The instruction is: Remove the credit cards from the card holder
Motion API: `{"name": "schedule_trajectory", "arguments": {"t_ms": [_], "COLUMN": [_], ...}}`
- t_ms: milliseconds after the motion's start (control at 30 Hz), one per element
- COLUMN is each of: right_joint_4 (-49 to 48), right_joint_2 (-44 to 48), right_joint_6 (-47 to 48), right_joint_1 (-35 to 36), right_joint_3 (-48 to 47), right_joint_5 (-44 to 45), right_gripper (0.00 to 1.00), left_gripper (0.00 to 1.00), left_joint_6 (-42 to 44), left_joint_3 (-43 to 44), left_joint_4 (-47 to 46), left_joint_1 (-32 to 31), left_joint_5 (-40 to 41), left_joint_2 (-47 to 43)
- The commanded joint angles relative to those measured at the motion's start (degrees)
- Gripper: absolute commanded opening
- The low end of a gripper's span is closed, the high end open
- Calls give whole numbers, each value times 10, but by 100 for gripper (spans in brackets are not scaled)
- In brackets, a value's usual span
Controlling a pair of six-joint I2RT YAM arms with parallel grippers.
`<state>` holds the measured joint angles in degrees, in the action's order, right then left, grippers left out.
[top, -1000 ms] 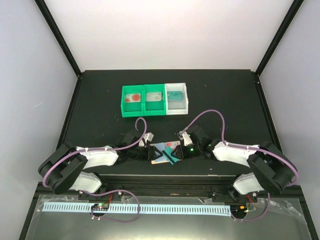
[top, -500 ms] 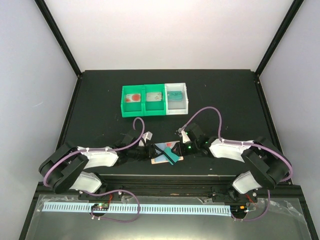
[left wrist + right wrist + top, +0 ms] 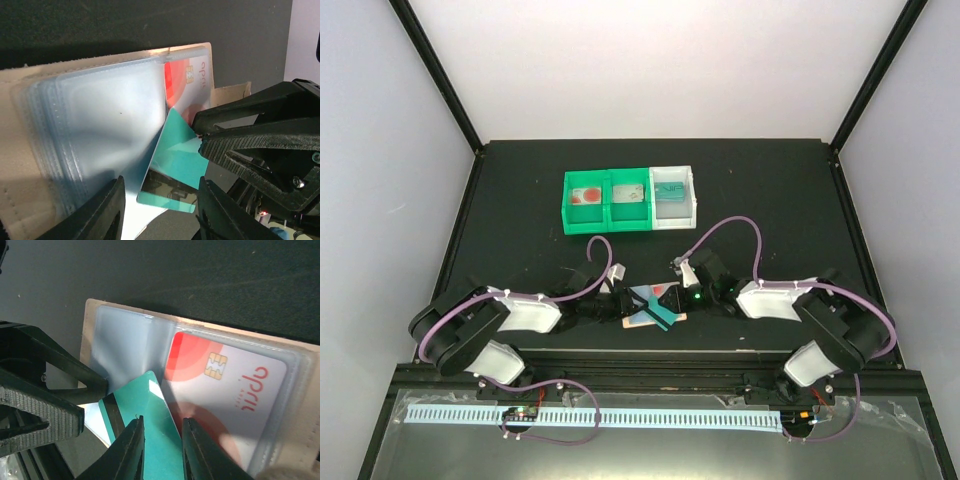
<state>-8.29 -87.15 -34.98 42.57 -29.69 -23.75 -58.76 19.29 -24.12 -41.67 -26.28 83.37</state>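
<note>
The tan card holder (image 3: 638, 322) lies open on the black table between my grippers. Its clear sleeves show in the left wrist view (image 3: 100, 115) and its tan edge in the right wrist view (image 3: 89, 325). A white card with red (image 3: 187, 85) (image 3: 225, 385) sits in a sleeve. A teal card (image 3: 663, 314) (image 3: 180, 160) (image 3: 145, 400) sticks out at an angle. My right gripper (image 3: 678, 300) (image 3: 163, 450) is partly open over the teal card. My left gripper (image 3: 618, 306) (image 3: 160, 210) is partly open over the holder.
A green two-compartment bin (image 3: 607, 215) and a white bin (image 3: 692, 195) stand at the back. They hold a red-and-white card (image 3: 586, 195), a grey card (image 3: 630, 193) and a teal card (image 3: 670, 195). The table's front edge is just in front of the holder.
My right gripper has shifted a little. The left gripper and holder have barely moved.
</note>
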Motion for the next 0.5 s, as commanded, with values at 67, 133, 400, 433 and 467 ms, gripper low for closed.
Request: {"name": "schedule_trajectory", "arguments": {"t_ms": [67, 133, 400, 433, 467], "right_joint_4": [-23, -27, 9, 21, 33], "right_joint_2": [-29, -31, -1, 12, 27], "right_joint_6": [-25, -29, -30, -33, -36], "right_joint_1": [8, 8, 8, 9, 9], "right_joint_3": [13, 15, 14, 11, 9], "right_joint_5": [-15, -13, 18, 22, 27], "right_gripper": [21, 21, 21, 22, 25], "left_gripper": [36, 35, 36, 36, 36], "left_joint_6": [-10, -14, -10, -6, -5], "left_joint_3": [-5, -5, -13, -12, -12], "left_joint_4": [-28, -32, -14, -10, -9], "left_joint_1": [-5, -8, -12, -12, -12], "left_joint_5": [13, 10, 6, 4, 2], "left_joint_2": [8, 12, 4, 4, 5]}}
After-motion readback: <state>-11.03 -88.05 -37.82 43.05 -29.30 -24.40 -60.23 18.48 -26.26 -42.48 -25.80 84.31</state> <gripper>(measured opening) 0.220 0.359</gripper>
